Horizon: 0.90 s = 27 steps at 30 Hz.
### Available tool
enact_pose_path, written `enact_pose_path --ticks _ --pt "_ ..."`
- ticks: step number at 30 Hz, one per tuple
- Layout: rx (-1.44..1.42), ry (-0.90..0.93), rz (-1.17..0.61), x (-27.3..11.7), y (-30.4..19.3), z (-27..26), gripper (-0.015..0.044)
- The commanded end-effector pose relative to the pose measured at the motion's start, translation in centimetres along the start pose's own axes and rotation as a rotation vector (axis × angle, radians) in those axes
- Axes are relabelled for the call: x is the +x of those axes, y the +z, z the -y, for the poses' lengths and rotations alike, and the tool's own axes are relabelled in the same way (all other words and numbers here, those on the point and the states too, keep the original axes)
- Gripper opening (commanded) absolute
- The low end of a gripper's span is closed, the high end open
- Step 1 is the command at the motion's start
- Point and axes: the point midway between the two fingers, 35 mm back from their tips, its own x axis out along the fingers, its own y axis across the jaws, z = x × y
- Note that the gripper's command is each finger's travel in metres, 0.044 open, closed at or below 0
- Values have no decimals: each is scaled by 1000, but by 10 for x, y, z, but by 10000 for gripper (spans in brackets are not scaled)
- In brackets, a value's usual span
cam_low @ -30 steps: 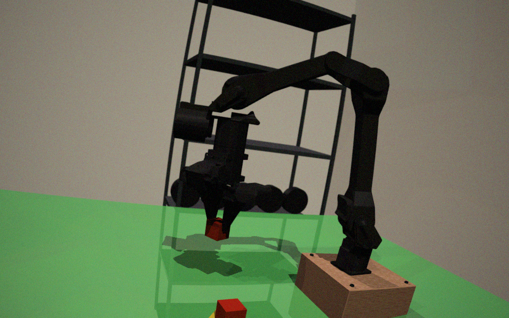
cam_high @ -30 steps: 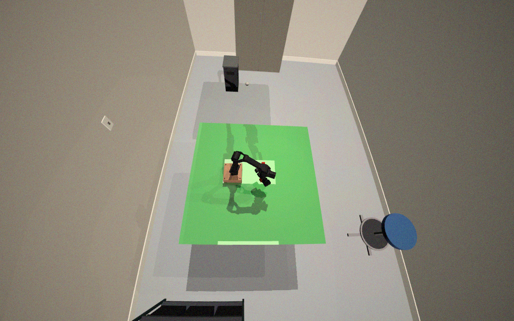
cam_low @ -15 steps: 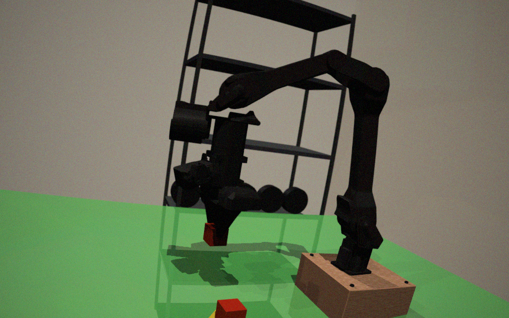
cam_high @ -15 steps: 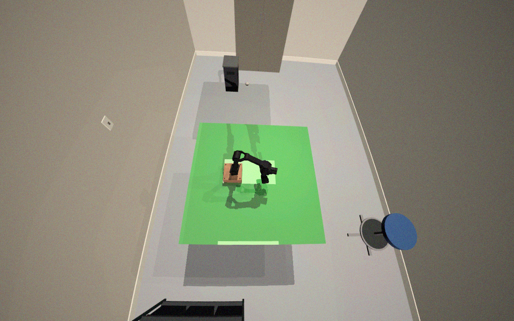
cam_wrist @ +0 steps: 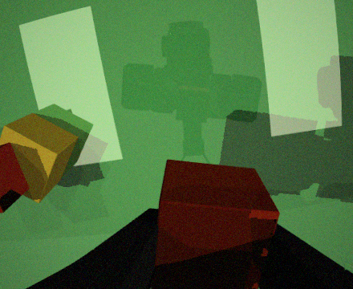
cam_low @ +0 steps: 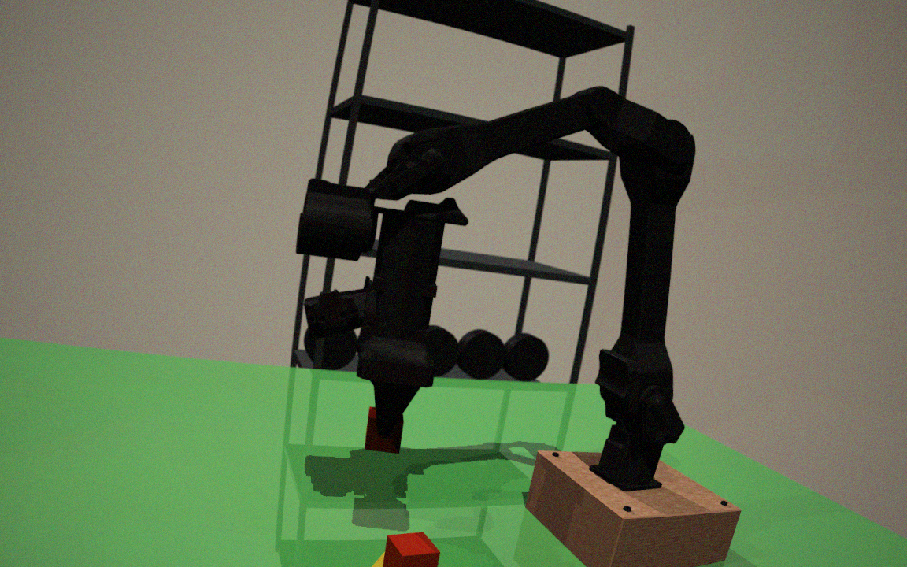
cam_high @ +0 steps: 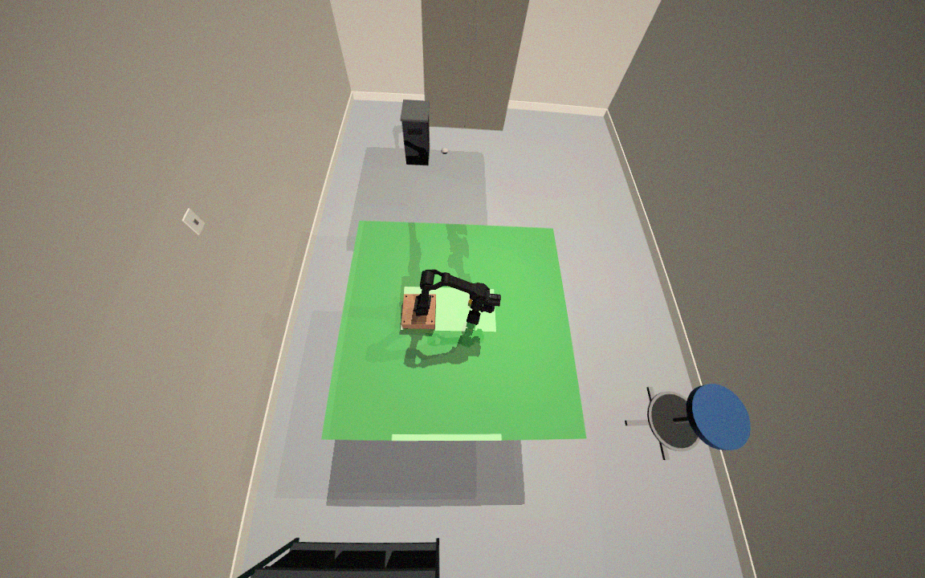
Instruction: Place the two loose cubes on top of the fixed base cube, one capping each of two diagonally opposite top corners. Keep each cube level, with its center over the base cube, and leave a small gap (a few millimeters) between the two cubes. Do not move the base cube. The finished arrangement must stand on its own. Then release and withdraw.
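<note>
The jaws are pinching a small dark red cube (cam_wrist: 211, 220), holding it up in the air over the middle of the green table (cam_low: 90, 437). The yellow base cube (cam_wrist: 38, 152) sits near the middle of the table, with another red cube (cam_low: 411, 550) already on one of its corners. I think the held cube could bump that red cube, or tip off if it is let go too far out. There are no boxes or bowls here.
</note>
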Motion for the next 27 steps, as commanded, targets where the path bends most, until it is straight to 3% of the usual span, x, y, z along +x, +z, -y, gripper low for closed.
enact_pose_path --ticks 1,27 --pt "122 6 4 -1 2 -11 105" --pt "832 10 -2 1 -9 -70 105"
